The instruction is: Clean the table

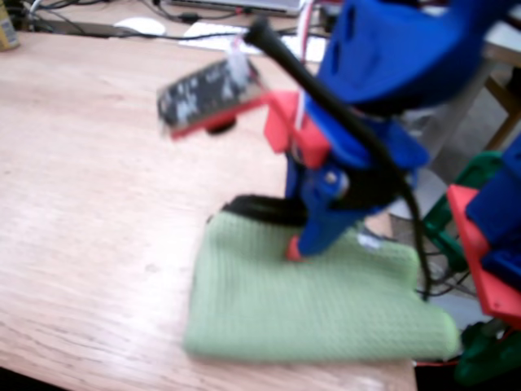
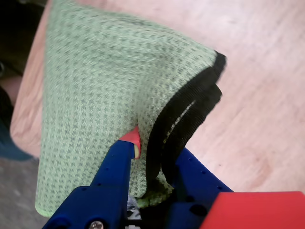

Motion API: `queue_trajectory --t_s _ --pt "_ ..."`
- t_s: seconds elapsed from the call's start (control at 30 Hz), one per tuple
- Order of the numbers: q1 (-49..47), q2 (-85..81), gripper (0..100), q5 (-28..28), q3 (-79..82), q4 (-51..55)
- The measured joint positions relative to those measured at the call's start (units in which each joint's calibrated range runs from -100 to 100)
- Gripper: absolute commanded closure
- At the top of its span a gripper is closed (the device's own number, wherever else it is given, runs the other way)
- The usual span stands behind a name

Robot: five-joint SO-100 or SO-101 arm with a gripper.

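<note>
A green waffle-weave cloth [image 1: 309, 314] with a black hem lies near the front right corner of the wooden table [image 1: 98, 187]. My blue gripper [image 1: 295, 247] comes down on the cloth's far edge. In the wrist view the cloth [image 2: 109, 71] spreads away from the gripper [image 2: 157, 149] over the table [image 2: 262, 95]. Its red-tipped finger [image 2: 132, 139] presses on top of the cloth. The folded black hem [image 2: 190, 107] is pinched between that finger and the other blue jaw. The gripper is shut on the cloth.
Cables and a white mouse [image 1: 138, 24] lie along the table's far edge. Red and blue parts of another arm [image 1: 488, 252] and a green clamp [image 1: 488, 358] stand off the right side. The table's front edge runs just below the cloth.
</note>
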Motion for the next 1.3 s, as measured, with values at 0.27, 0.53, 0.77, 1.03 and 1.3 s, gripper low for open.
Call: queue_trajectory --t_s 0.27,0.53,0.77,1.03,1.3 --pt "39.5 2.7 99 1.9 -0.9 -1.0" --pt "73.6 16.9 99 8.9 -16.8 -0.2" --pt "86.0 43.3 99 9.3 -57.0 0.0" --pt "78.8 22.6 99 9.3 -63.6 3.2" --pt "23.2 -9.5 99 8.4 -55.5 20.9"
